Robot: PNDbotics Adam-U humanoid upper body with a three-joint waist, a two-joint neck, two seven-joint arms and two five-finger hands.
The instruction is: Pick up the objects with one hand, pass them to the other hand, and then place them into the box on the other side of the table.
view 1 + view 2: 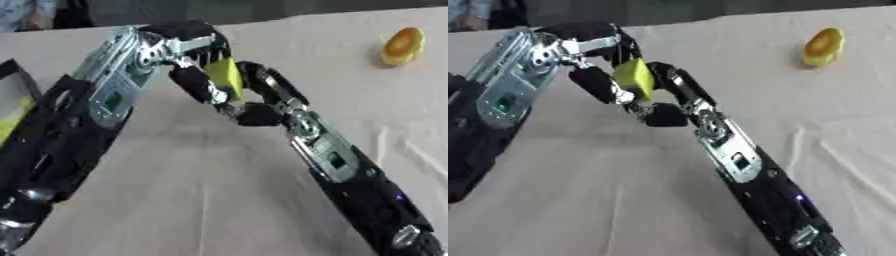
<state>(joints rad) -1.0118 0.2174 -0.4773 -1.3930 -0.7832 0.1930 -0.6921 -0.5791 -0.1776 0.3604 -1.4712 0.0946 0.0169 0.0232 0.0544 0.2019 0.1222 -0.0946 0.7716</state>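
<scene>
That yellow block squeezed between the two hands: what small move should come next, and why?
Probably the right hand should let go. The yellow block sits between both hands above the table, and the left hand already has fingers curled round it. The box lies at the left edge, so the left hand should carry it there.

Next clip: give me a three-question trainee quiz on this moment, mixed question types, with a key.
1. True or false: the yellow block lies flat on the table.
2. Where do the left hand and right hand meet?
A. at the yellow block, above the table
B. over the orange-yellow object
C. inside the box
3. Fill in: the orange-yellow object sits toward the table's far ____ corner.

Key: 1 false; 2 A; 3 right.
</scene>
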